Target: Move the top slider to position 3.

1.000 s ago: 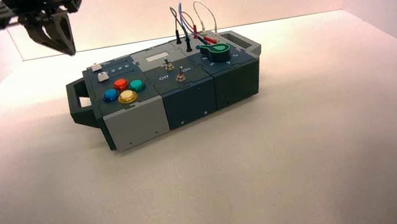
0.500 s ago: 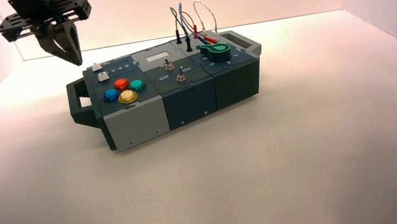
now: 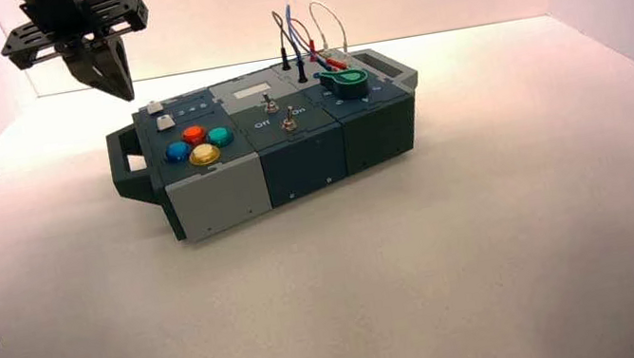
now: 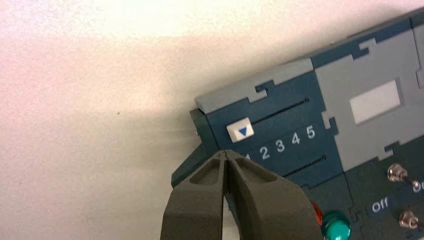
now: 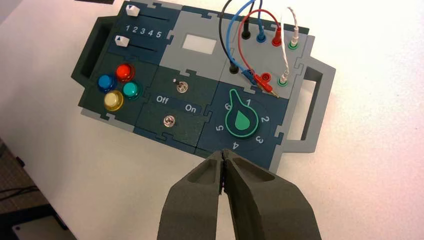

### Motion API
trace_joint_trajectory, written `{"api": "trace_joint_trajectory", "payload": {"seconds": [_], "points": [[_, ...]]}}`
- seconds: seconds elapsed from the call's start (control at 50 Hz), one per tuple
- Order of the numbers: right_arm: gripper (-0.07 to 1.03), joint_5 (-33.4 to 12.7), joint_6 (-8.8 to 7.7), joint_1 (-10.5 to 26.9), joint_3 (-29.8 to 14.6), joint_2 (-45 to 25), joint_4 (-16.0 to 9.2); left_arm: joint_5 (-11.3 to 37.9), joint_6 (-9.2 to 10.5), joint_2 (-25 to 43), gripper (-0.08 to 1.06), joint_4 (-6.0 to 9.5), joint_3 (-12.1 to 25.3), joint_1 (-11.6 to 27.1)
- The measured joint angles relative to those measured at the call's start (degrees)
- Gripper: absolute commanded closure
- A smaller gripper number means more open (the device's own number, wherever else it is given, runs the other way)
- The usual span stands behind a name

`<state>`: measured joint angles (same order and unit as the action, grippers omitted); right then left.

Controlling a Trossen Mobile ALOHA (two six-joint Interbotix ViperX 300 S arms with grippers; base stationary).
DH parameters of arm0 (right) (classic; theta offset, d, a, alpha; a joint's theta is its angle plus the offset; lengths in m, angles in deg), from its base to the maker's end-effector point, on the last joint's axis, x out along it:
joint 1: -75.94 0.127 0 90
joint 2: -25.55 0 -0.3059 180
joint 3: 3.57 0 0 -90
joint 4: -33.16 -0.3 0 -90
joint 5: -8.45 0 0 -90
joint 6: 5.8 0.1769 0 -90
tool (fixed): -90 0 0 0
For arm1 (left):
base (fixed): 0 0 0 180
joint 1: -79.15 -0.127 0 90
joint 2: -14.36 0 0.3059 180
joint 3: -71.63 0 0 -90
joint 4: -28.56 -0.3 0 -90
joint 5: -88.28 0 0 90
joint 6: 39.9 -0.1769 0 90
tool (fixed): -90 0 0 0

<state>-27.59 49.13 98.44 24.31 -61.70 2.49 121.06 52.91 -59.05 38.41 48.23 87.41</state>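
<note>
Where visible, left hand [image 3: 130, 99] apparently above box's edge [image 3: 134, 121].

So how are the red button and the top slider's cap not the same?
The red button is round, while the top slider's cap is squarish. The button is red, but the cap is whitish with a blue triangle. The cap sits on a straight slot, and the button has none. Both are on top of the box.

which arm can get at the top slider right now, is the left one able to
Probably yes: the left gripper hovers near the box's left end, and nothing seems to block the top slider.
</note>
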Motion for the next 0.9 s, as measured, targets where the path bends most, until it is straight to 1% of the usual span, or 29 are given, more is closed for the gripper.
{"api": "trace_joint_trajectory", "payload": {"seconds": [0.2,0.9], "points": [[0.98,0.0,-0.09,0.1,-0.1,0.0,0.0,-0.2,0.44,1.3,1.01,0.0,0.8,-0.2],[0.98,-0.1,0.0,0.0,-0.2,0.0,-0.2,-0.6,0.44,6.5,1.01,0.0,3.4,-0.2]]}}
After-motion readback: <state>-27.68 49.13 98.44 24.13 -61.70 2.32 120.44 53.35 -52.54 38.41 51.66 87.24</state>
